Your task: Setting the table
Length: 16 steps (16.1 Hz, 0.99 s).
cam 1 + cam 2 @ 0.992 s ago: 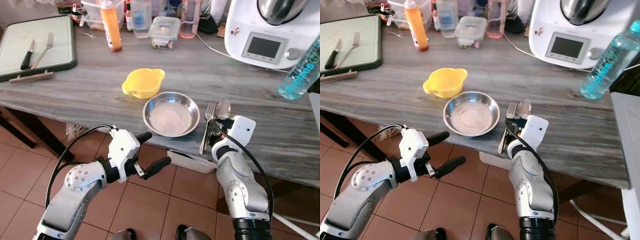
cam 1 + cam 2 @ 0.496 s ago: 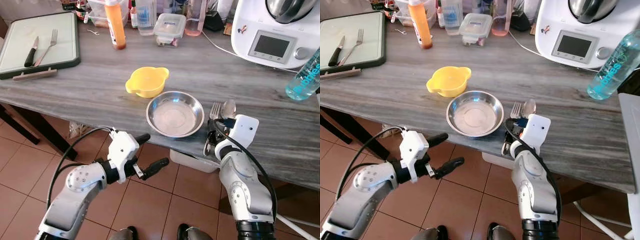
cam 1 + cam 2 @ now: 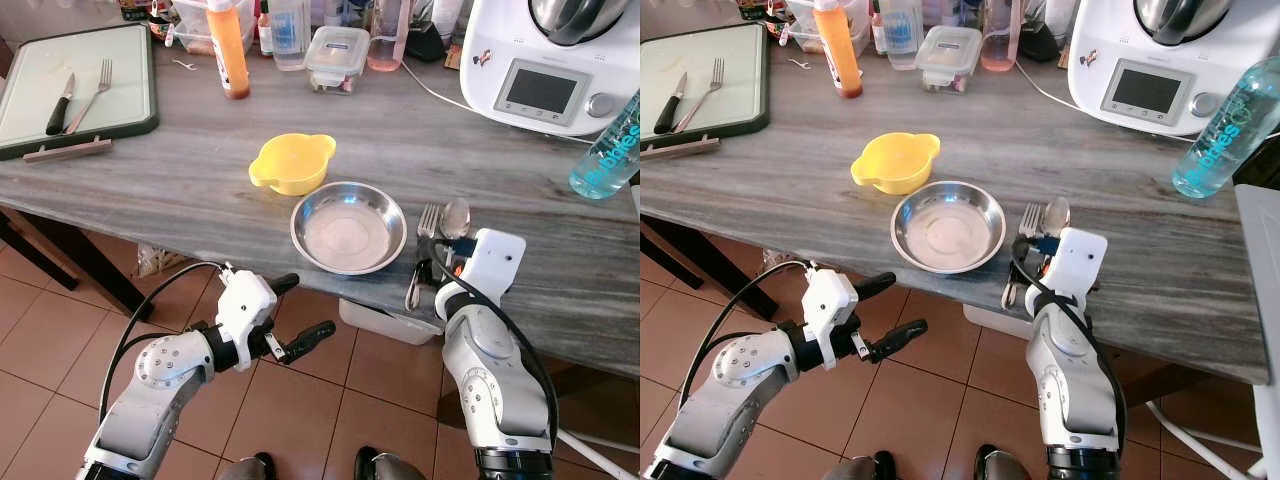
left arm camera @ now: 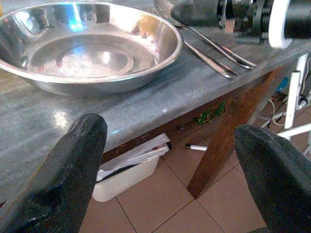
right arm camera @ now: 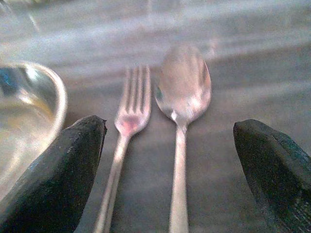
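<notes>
A steel bowl point(image 3: 348, 227) sits near the front edge of the grey table point(image 3: 180, 190), with a yellow bowl point(image 3: 291, 163) just behind it. A fork point(image 3: 426, 222) and a spoon point(image 3: 455, 217) lie side by side to the bowl's right. My right gripper point(image 3: 436, 272) is at the table edge over their handles. It is open, with the fork point(image 5: 129, 121) and spoon point(image 5: 183, 87) between its spread fingers point(image 5: 63, 165). My left gripper point(image 3: 298, 310) is open and holds nothing. It is in front of the table edge, facing the steel bowl point(image 4: 92, 53).
A dark-rimmed board point(image 3: 25, 90) with a knife and a second fork lies at the far left. An orange bottle point(image 3: 230, 50), a lidded container point(image 3: 337, 58), a white kitchen machine point(image 3: 545, 60) and a blue water bottle point(image 3: 608, 150) stand along the back and right. A plastic box point(image 3: 385, 322) sits under the table.
The camera has shifted a little. My left gripper hangs slightly lower than before. The right gripper stays over the fork and spoon handles.
</notes>
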Motion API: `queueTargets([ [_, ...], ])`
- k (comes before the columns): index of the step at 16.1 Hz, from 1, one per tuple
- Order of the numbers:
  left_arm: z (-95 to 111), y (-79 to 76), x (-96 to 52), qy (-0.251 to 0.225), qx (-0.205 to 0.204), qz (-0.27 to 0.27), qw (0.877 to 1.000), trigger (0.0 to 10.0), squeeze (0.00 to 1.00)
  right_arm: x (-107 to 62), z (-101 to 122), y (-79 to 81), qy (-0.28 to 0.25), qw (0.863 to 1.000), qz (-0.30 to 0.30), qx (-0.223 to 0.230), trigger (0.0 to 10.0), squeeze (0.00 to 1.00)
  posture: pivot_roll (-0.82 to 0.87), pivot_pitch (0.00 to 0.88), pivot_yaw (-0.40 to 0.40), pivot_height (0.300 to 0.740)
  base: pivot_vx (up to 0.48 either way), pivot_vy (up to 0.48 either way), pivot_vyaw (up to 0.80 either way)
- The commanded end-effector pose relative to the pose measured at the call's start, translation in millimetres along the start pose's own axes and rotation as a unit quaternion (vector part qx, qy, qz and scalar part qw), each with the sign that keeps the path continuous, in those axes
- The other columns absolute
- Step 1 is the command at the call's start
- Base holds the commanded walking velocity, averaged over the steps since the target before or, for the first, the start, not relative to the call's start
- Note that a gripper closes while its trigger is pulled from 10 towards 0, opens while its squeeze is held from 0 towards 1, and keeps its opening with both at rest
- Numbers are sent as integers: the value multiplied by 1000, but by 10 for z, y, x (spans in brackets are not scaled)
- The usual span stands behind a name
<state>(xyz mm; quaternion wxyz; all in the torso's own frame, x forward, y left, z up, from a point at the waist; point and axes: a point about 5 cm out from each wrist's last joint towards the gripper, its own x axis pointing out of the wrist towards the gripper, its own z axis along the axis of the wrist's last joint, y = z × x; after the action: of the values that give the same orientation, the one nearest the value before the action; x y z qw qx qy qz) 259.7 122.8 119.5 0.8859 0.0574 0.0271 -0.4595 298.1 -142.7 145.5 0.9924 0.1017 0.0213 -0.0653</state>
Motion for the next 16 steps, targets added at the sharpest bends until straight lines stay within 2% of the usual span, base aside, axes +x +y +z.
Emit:
queueTargets([
  [1,-8,2,5,1,7,-7,1000,10000,0,-28,51,36,-19,1000,10,-1,10000,1000,136,194,8,740,0,0,0],
  [4,-64,43,3,3,7,-4,1000,10000,0,-55,195,96,-70,997,28,-2,10000,1000,137,193,9,740,0,0,0],
  [6,-74,56,4,4,10,-2,1000,10000,0,-112,358,143,-124,991,44,-9,10000,1000,140,191,6,740,0,0,0],
  [9,-82,50,15,-2,16,0,1000,10000,0,-231,361,157,-154,982,67,-80,10000,1000,137,186,-2,740,0,0,0],
  [10,-73,44,21,-5,18,3,1000,10000,0,-278,319,129,-151,982,68,-93,10000,1000,135,184,-6,740,0,0,0],
  [11,-33,37,27,-12,20,10,1000,10000,0,-346,298,83,-159,976,70,-130,10000,1000,135,182,-10,740,0,0,0],
  [12,13,36,31,-18,22,16,999,10000,0,-386,286,56,-161,973,70,-148,10000,1000,135,180,-13,740,0,0,0],
  [13,92,38,45,-36,27,26,999,10000,0,-474,302,-17,-178,962,59,-199,10000,1000,133,174,-25,740,0,0,0],
  [14,215,37,59,-51,28,33,998,10000,0,-511,305,-63,-180,960,49,-208,10000,1000,133,170,-28,740,0,0,0],
  [16,330,-9,75,-65,24,29,997,10000,0,-570,318,-177,-178,959,27,-219,10000,1000,128,157,-43,740,0,0,0],
])
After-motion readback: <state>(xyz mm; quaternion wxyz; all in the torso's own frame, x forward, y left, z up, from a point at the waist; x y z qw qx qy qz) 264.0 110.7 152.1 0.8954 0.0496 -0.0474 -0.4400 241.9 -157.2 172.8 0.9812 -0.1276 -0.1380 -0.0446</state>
